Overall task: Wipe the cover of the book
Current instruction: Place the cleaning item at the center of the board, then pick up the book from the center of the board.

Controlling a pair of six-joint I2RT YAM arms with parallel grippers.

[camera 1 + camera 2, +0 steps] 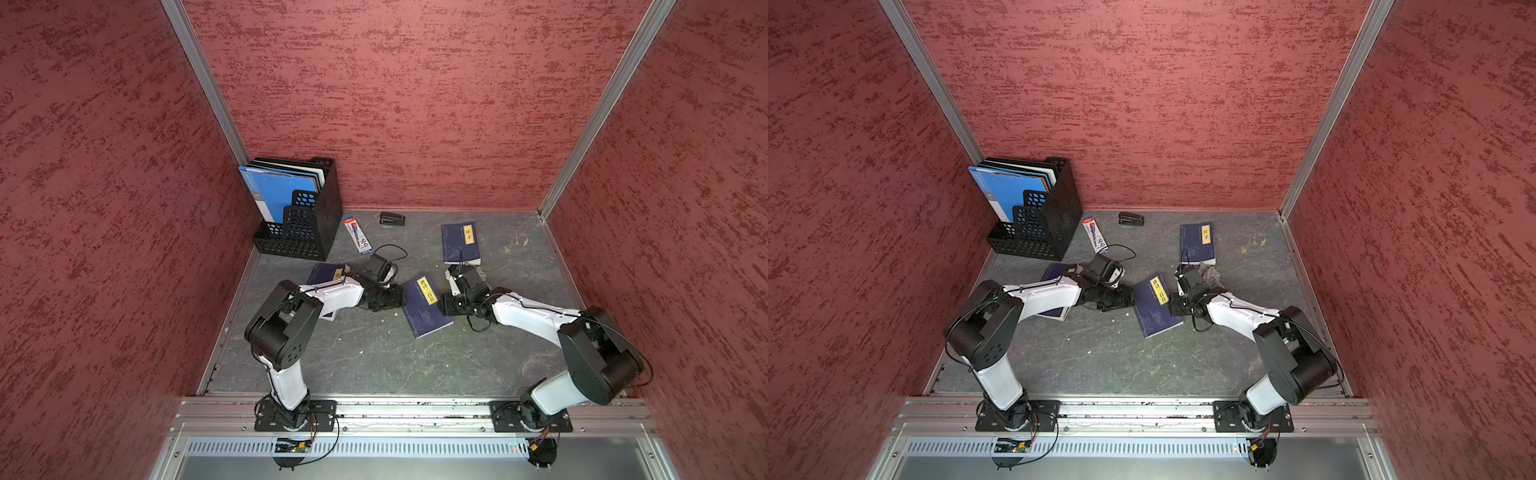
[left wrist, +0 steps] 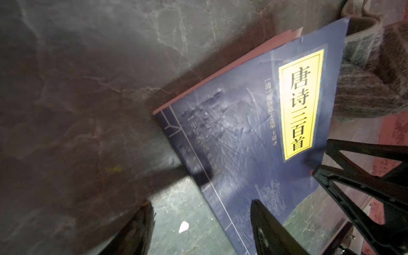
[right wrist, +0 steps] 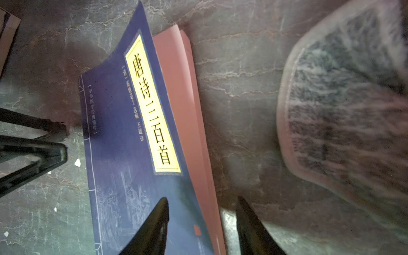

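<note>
One book (image 1: 426,305) lies between left tool (image 2: 202,204) and right tool (image 3: 202,199).

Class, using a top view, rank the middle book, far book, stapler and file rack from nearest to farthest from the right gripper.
From the right gripper:
1. middle book, right at its tips.
2. far book, toward the back wall.
3. stapler, by the back wall.
4. file rack, back left corner.
</note>
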